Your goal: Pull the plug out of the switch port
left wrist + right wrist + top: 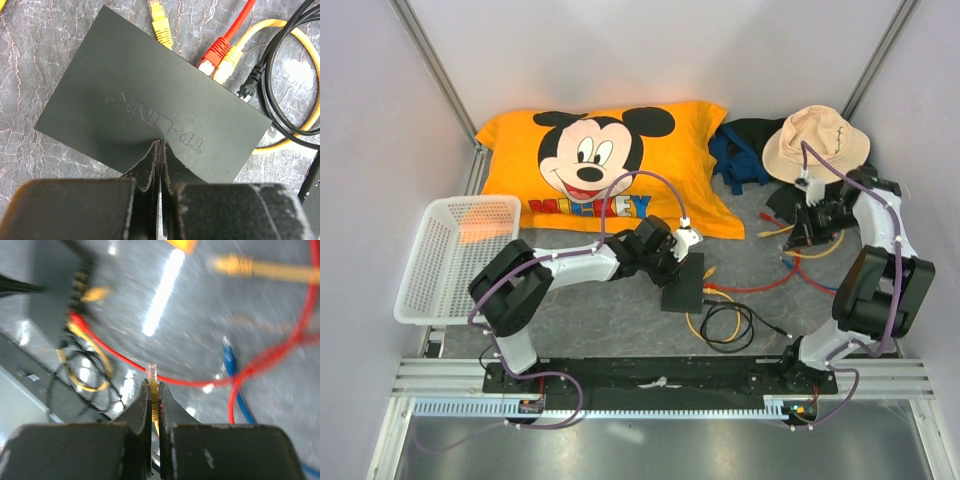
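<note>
The switch (140,100) lies flat near the middle of the grey worktop (620,320), logo side up. Along its socket edge sit one yellow plug (161,25), then a red plug (214,54) and a second yellow one side by side, with a black cable (270,60) ending at the same edge. The left fingers (149,162) are closed together, their tips on the top face of the switch near the opposite edge.

Well apart, at the right of the worktop, the right fingers (142,405) are clamped on a plug (151,371) with a clear tip and yellow body, clear of the switch. That view is blurred; red and blue cables (229,360) lie loose beneath it.

Behind the switch are an orange pillow (610,160) and, at the right, a tan hat; a white basket (450,250) is to the left of the switch.
</note>
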Action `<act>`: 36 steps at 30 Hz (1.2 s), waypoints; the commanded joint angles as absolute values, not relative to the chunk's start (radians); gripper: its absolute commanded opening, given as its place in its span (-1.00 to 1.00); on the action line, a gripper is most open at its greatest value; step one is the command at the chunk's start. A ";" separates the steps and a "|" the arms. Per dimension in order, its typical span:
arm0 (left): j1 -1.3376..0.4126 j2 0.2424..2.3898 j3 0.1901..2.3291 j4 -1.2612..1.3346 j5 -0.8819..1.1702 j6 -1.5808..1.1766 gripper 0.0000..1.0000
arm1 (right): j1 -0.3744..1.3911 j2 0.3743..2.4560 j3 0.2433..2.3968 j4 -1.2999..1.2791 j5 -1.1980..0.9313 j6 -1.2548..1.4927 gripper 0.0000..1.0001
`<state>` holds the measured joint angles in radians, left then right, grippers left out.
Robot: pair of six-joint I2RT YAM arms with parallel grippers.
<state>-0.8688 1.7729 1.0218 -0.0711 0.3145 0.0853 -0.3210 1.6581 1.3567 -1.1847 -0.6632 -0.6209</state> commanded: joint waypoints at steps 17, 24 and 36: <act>-0.930 1.847 0.959 -0.210 0.279 0.138 -0.96 | -0.612 1.678 1.127 -0.906 -0.437 -0.768 -0.99; -0.931 1.855 0.965 -0.216 0.279 0.138 -0.96 | -0.612 1.827 1.201 -0.965 -0.531 -0.769 0.18; -0.930 1.858 0.969 -0.222 0.272 0.140 -0.97 | -0.508 1.701 1.318 -1.095 -0.722 -0.736 0.96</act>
<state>-0.9058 1.7744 1.0191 -0.0490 0.2886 0.1074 -0.5869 1.7935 1.2343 -1.0161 -0.5671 -0.7425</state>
